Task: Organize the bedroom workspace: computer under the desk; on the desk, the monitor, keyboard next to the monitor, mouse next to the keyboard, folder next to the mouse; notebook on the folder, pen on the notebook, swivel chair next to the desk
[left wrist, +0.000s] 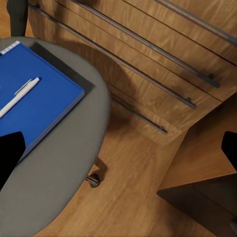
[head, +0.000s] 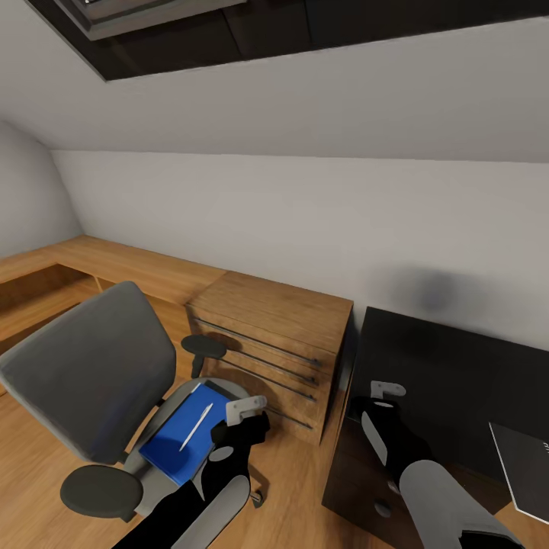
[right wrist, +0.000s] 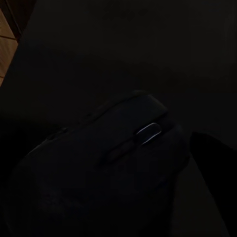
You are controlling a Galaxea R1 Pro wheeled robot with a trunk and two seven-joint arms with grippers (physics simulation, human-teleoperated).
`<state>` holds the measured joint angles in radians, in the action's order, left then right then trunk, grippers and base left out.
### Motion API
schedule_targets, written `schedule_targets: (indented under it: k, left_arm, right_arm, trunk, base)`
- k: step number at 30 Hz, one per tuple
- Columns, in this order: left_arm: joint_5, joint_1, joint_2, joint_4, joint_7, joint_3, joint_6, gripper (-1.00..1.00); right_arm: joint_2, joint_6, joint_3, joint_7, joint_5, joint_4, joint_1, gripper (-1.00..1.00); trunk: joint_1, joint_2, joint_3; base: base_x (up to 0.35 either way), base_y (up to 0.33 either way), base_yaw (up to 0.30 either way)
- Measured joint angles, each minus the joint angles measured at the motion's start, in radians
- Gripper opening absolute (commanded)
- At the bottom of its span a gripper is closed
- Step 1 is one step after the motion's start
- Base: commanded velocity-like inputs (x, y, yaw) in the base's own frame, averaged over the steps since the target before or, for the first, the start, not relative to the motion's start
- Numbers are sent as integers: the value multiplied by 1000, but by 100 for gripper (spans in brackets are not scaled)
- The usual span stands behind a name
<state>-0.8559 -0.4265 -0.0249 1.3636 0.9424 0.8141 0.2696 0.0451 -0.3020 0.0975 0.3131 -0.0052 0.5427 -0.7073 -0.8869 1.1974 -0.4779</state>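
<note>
The swivel chair (head: 88,374) stands at the left on the wood floor. On its grey seat lies the blue folder (head: 183,442), with the white pen (head: 195,427) on top. A dark strip runs along the folder's far edge; I cannot tell what it is. My left gripper (head: 245,409) hangs open just past the seat's right edge, beside the folder (left wrist: 39,103) and pen (left wrist: 19,96). Over the near left corner of the black desk (head: 457,366), my right gripper (head: 387,390) is shut on the dark mouse (right wrist: 113,163), which sits close between its fingers.
A low oak drawer unit (head: 274,343) stands between the chair and the desk, with a narrow strip of floor in front. A long wooden ledge (head: 114,263) runs under the sloped wall. A flat dark object with a pale edge (head: 522,469) lies at the desk's right.
</note>
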Motion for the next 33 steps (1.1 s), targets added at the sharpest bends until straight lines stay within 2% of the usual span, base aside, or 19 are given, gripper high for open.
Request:
schedule_targets:
  k: [23,31,33]
  left_arm:
    - [-4,0,-2,-1,0,-2,0,100]
    - [-5,0,-6,-3,-1,-4,0,100]
    - [-5,0,-9,-3,-1,-5,0,100]
  right_arm:
    - [2,-2,3,-1,-6,13,1,-100]
    - [1,-5,3,-1,-6,65,1,-100]
    - [0,-25,4,-1,-6,90,1,-100]
  trunk:
    - [0,0,0]
    - [30,-56,25]
    - [38,-70,31]
  base:
    - [0,0,0]
    - [0,0,0]
    - [0,0,0]
